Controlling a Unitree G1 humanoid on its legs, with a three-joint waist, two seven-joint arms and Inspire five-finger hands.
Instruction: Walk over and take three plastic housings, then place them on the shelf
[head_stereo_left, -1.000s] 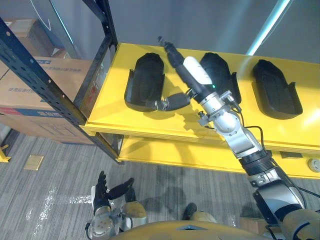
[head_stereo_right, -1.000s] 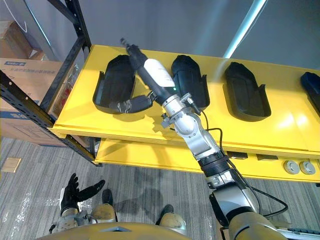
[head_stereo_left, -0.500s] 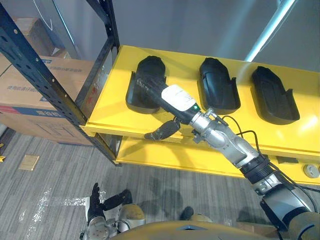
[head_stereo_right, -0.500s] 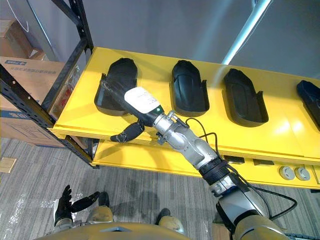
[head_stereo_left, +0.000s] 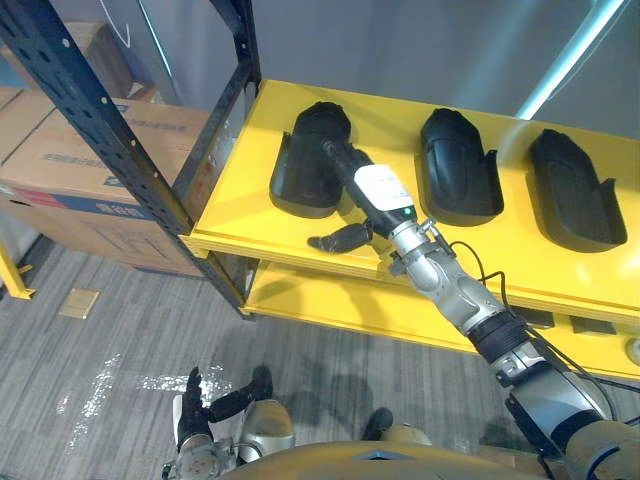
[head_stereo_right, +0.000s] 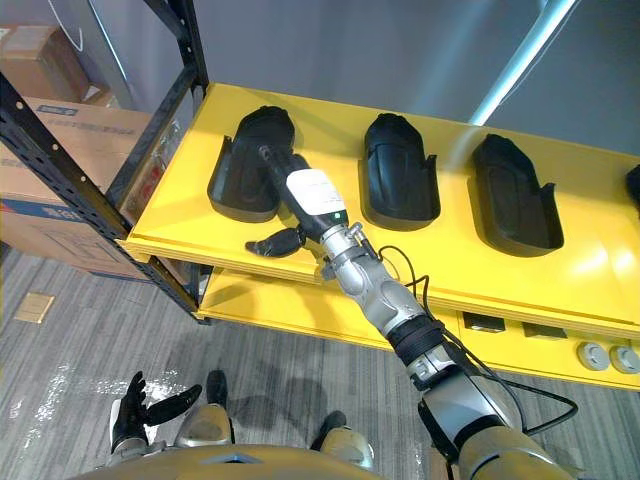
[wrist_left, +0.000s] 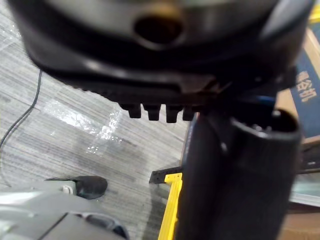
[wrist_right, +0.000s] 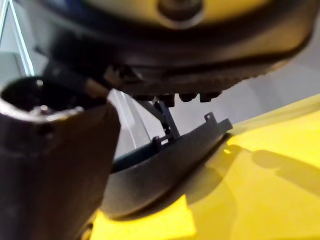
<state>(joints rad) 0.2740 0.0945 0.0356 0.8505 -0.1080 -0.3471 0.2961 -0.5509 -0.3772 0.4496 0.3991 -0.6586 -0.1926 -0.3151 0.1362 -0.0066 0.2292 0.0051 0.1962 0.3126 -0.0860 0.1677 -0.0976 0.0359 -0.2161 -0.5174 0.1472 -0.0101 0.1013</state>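
Three black plastic housings lie in a row on the yellow shelf (head_stereo_left: 240, 215): the left housing (head_stereo_left: 305, 165), the middle housing (head_stereo_left: 458, 167) and the right housing (head_stereo_left: 570, 190). My right hand (head_stereo_left: 372, 190) reaches over the shelf's front edge, open. Its straight fingers (head_stereo_left: 335, 155) lie along the left housing's right edge, and its thumb (head_stereo_left: 340, 240) sticks out over the shelf front. The right wrist view has that left housing (wrist_right: 165, 165) flat on the yellow shelf (wrist_right: 260, 200) just past the hand. My left hand (head_stereo_left: 193, 425) hangs low by the floor, open and holding nothing.
A black rack upright (head_stereo_left: 120, 150) stands at the left with cardboard boxes (head_stereo_left: 70, 150) behind it. A lower yellow shelf (head_stereo_left: 320, 300) sits beneath the top one. A fourth dark housing (head_stereo_right: 634, 185) peeks in at the far right. Grey floor (head_stereo_left: 100, 340) lies below.
The camera has shifted. My right hand swung from between the left and middle housings down to the shelf front, then settled along the left housing's right edge. The housings stayed put.
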